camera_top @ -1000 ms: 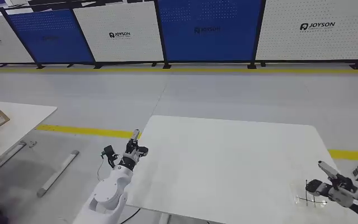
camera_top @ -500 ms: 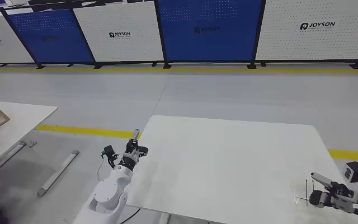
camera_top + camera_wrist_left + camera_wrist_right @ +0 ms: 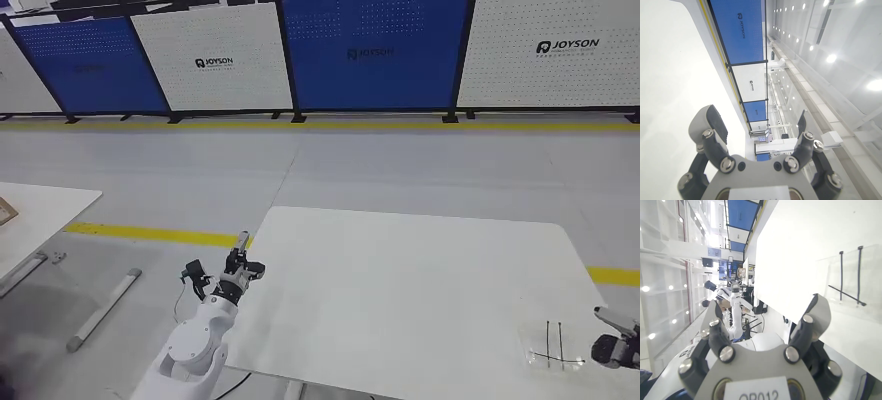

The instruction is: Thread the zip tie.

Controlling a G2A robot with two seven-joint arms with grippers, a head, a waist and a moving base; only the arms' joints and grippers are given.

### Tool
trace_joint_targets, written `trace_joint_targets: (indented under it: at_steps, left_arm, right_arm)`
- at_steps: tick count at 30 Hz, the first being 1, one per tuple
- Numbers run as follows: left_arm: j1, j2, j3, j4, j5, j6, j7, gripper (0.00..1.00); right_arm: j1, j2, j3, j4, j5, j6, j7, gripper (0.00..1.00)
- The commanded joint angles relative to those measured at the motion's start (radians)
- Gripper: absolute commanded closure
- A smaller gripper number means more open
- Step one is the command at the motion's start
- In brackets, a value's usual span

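Nearest us, our right gripper (image 3: 615,338) has backed off toward 3 o'clock, still over the table's (image 3: 400,290) end, jaws apart and empty; a second ago it hung over the zip ties (image 3: 554,343). We judge that threading has not begun. The three black zip ties lie untouched at the table's 4 o'clock corner on a clear sheet (image 3: 849,262), two side by side and one across their tails. Farther off at 9 o'clock, our left gripper (image 3: 759,121) stays put, jaws apart.
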Motion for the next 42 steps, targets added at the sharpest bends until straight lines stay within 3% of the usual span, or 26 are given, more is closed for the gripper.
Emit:
trace_joint_targets:
  at_steps: [1,7,26,28,33,37,40,42]
  left_arm:
    - [0.0,0.0,0.0,0.0,0.0,0.0,0.0,0.0]
    - [0.0,0.0,0.0,0.0,0.0,0.0,0.0,0.0]
    - [0.0,0.0,0.0,0.0,0.0,0.0,0.0,0.0]
    - [0.0,0.0,0.0,0.0,0.0,0.0,0.0,0.0]
    - [0.0,0.0,0.0,0.0,0.0,0.0,0.0,0.0]
    - [0.0,0.0,0.0,0.0,0.0,0.0,0.0,0.0]
    - [0.0,0.0,0.0,0.0,0.0,0.0,0.0,0.0]
    - [0.0,0.0,0.0,0.0,0.0,0.0,0.0,0.0]
  right_arm:
    - [-0.001,0.023,0.003,0.014,-0.039,0.011,0.0,0.0]
    - [0.029,0.092,-0.065,0.076,-0.174,0.01,0.0,0.0]
    - [0.033,0.093,-0.068,0.082,-0.166,0.012,0.0,0.0]
    - [0.034,0.094,-0.095,0.055,-0.19,-0.031,0.0,0.0]
    - [0.104,0.112,-0.192,0.084,-0.222,-0.011,0.0,0.0]
    - [0.175,0.149,-0.282,0.138,-0.191,-0.019,0.0,0.0]
    - [0.23,0.195,-0.384,0.169,-0.25,-0.014,0.0,0.0]
    - [0.238,0.199,-0.392,0.174,-0.255,-0.009,0.0,0.0]
